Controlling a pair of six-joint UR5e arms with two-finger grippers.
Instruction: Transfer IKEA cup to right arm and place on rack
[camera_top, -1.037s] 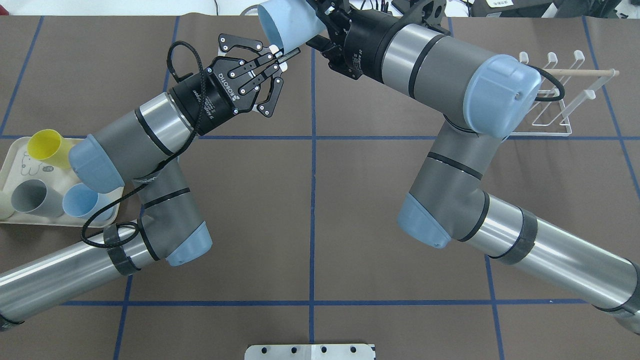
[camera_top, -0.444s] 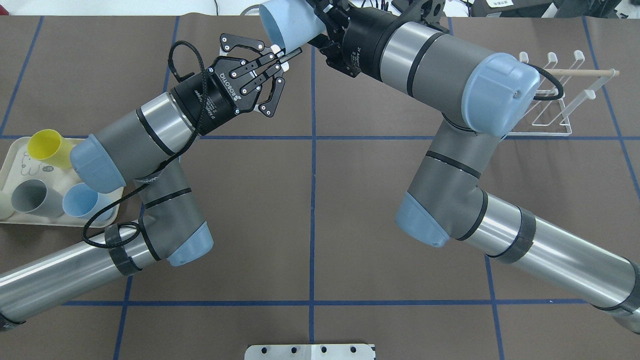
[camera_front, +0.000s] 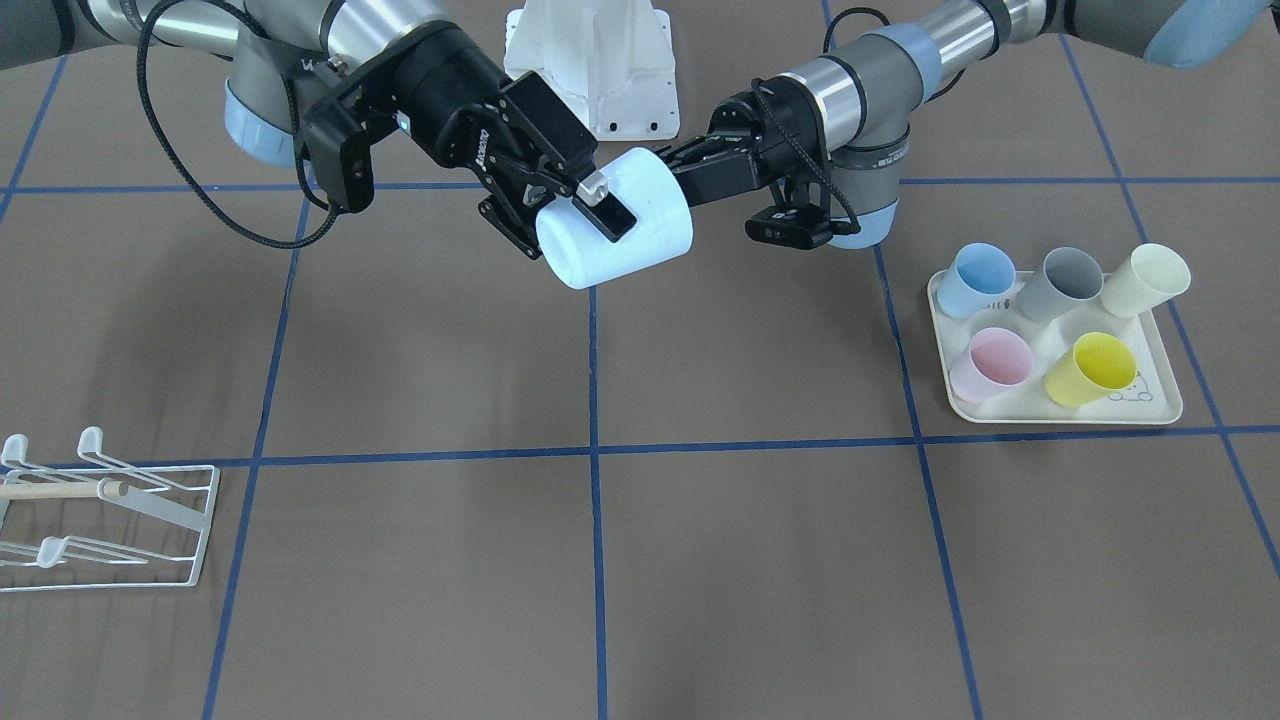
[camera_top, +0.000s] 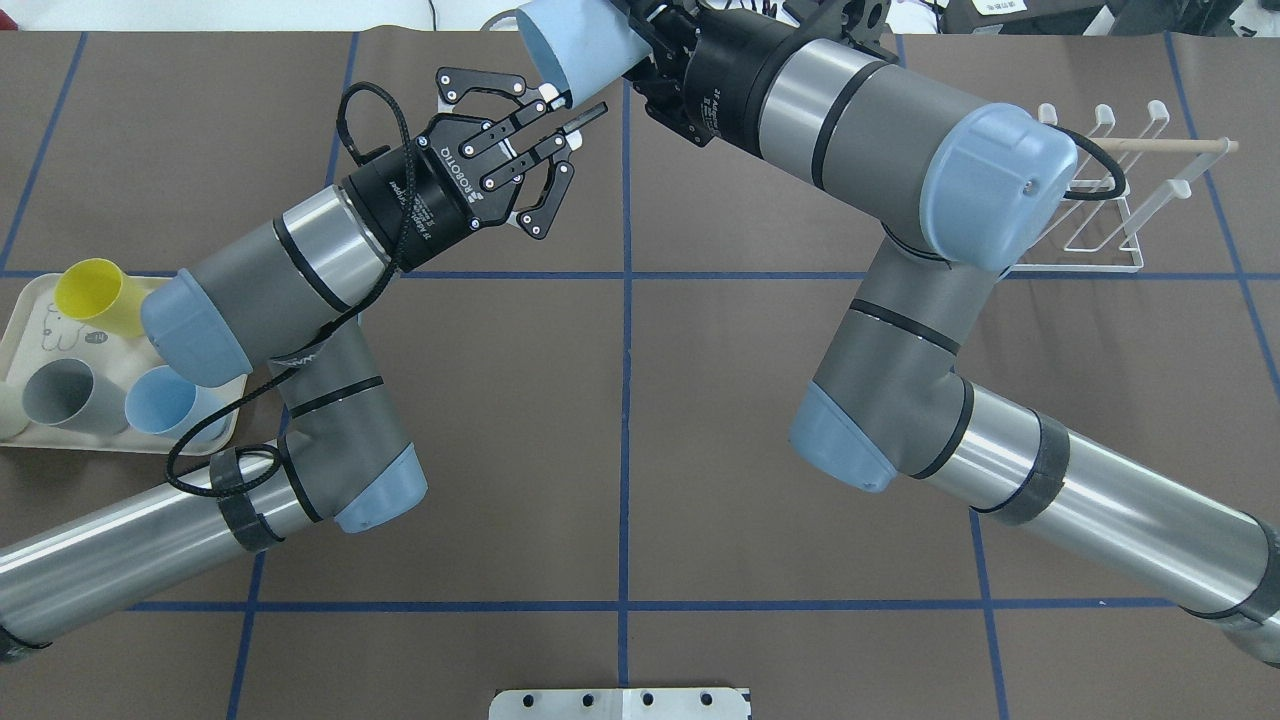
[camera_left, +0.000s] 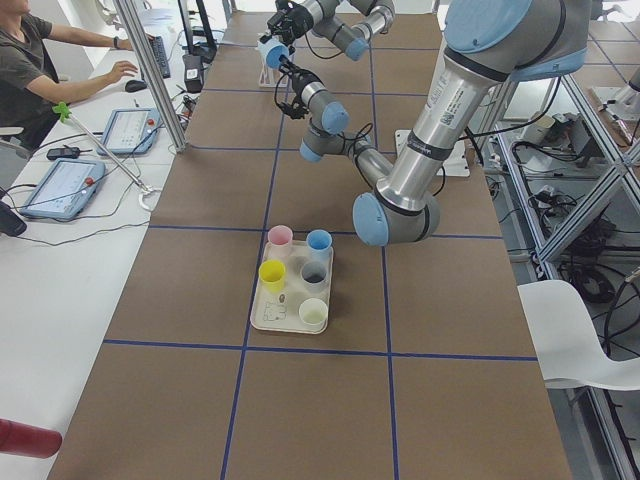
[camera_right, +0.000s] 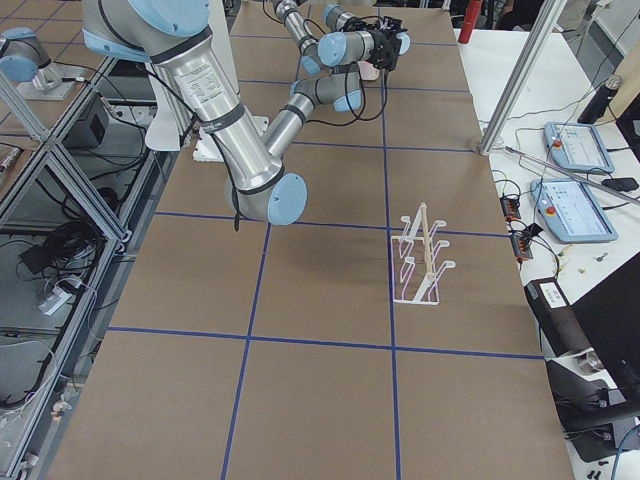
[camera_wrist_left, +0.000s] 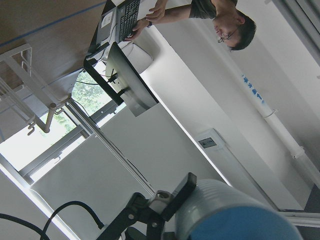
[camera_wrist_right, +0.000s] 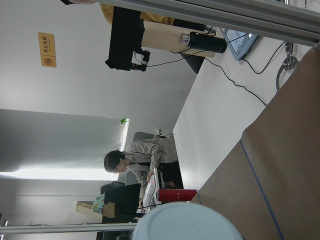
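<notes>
Up in the air over the table's ctr line, btwn the 2 arms: 1 pale blue cup (camera_front: 640, 225), lying on its side, mouth toward the left gripper (camera_top: 568, 106). Right gripper (camera_front: 572, 228) jaws are clamped across the cup body near its base, 1 finger over the top, 1 under. Left gripper jaws are only a little apart, straddling the rim at the mouth: 1 tip inside, 1 outside w/ a sliver of gap to the wall; can't tell if the inner pad touches. Right arm (camera_top: 900, 330) and left arm (camera_top: 300, 300) are both bent sharply at the elbow, forearms angling in toward each other. Left side of table: 1 cream tray (camera_front: 1060, 412) w/ 5 spare cups (camera_front: 1070, 283) standing mouth-up (blue, grey, cream, pink, yellow). Far right: 1 white wire rack (camera_front: 160, 507) w/ 1 wooden rod (camera_front: 60, 490), well apart from the held cup.
</notes>
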